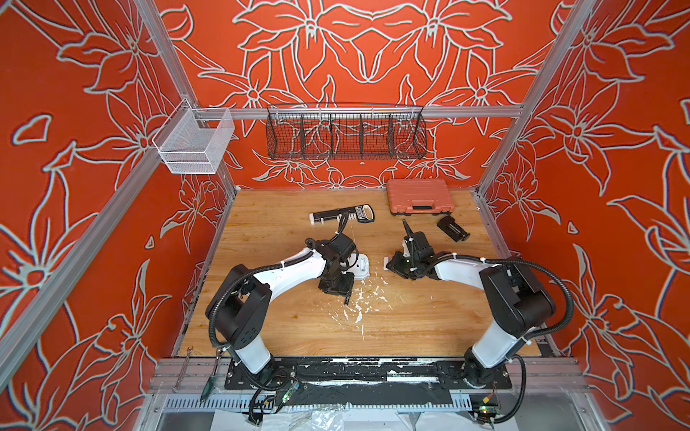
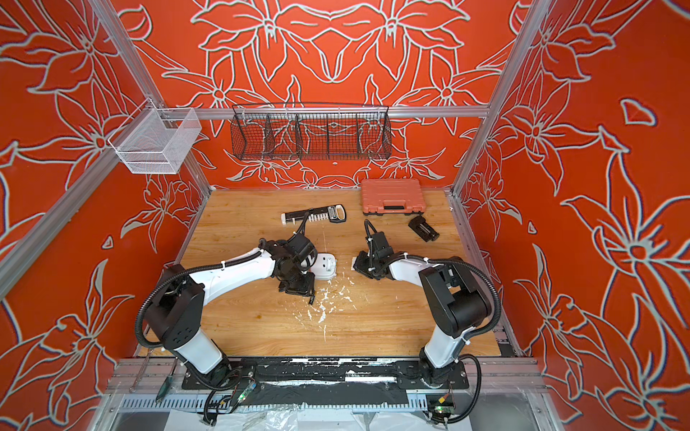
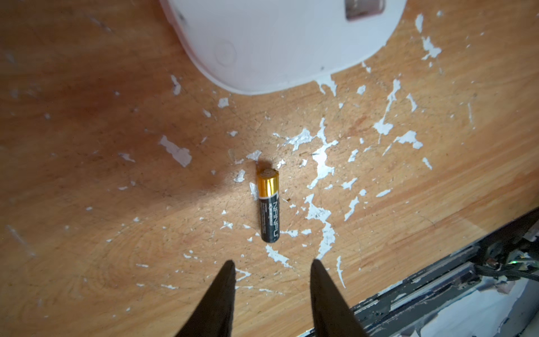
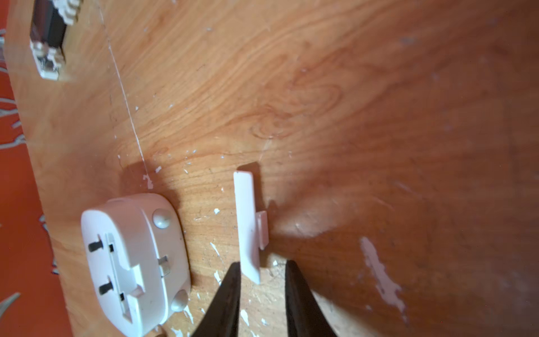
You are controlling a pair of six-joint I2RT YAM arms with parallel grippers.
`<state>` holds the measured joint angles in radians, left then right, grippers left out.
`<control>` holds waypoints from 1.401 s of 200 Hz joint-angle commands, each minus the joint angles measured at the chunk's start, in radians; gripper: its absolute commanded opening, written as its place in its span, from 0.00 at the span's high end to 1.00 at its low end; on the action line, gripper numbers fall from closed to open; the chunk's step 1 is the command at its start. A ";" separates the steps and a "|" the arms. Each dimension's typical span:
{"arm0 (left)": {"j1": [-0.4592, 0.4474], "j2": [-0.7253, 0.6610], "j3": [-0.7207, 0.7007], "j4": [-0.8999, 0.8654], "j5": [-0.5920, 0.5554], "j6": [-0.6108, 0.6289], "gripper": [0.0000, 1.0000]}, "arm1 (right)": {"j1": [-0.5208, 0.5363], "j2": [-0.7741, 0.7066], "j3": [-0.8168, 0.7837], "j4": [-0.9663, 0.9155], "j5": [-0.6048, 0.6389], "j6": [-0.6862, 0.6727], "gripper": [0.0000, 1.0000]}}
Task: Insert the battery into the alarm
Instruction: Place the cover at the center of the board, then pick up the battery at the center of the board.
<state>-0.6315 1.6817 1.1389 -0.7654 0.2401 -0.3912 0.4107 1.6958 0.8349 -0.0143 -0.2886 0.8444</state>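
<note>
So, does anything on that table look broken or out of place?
Yes. The table has a wood-look coating that has chipped into white flecks around the loose battery. The alarm lies face down with its recess open, and a small white cover, probably its lid, sits apart beside it.

We see a black battery (image 3: 269, 210) with a gold end, a plain white alarm (image 4: 137, 233), a wood-grain tabletop (image 3: 87, 146) flecked white, and orange-red walls (image 1: 74, 209) patterned with pale flowers.
</note>
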 commanded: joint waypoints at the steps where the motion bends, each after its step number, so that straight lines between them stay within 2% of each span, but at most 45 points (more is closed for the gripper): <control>1: -0.017 0.051 0.034 -0.047 -0.034 -0.011 0.61 | -0.006 -0.015 0.016 -0.069 0.038 0.009 0.62; 14: -0.027 0.081 0.063 -0.062 -0.043 -0.010 0.62 | -0.006 -0.032 0.022 -0.105 0.052 0.002 0.55; 35: -0.040 0.125 0.093 -0.080 -0.058 -0.012 0.63 | -0.006 -0.088 0.023 -0.150 0.086 -0.021 0.51; 58: -0.040 0.148 0.099 -0.072 -0.064 -0.021 0.65 | -0.005 -0.141 0.045 -0.209 0.094 -0.068 0.51; 103: -0.046 0.208 0.148 -0.100 -0.096 -0.027 0.68 | -0.003 -0.154 0.074 -0.238 0.053 -0.095 0.52; 195: -0.055 0.266 0.186 -0.110 -0.090 -0.032 0.78 | 0.013 -0.101 0.142 -0.260 0.004 -0.151 0.54; 280: -0.060 0.257 0.186 -0.102 -0.084 -0.035 0.87 | 0.029 0.048 0.317 -0.355 0.007 -0.196 0.54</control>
<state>-0.6827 1.9350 1.3170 -0.8444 0.1585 -0.4198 0.4301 1.7130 1.1069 -0.3115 -0.2916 0.6727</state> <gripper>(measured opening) 0.136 0.458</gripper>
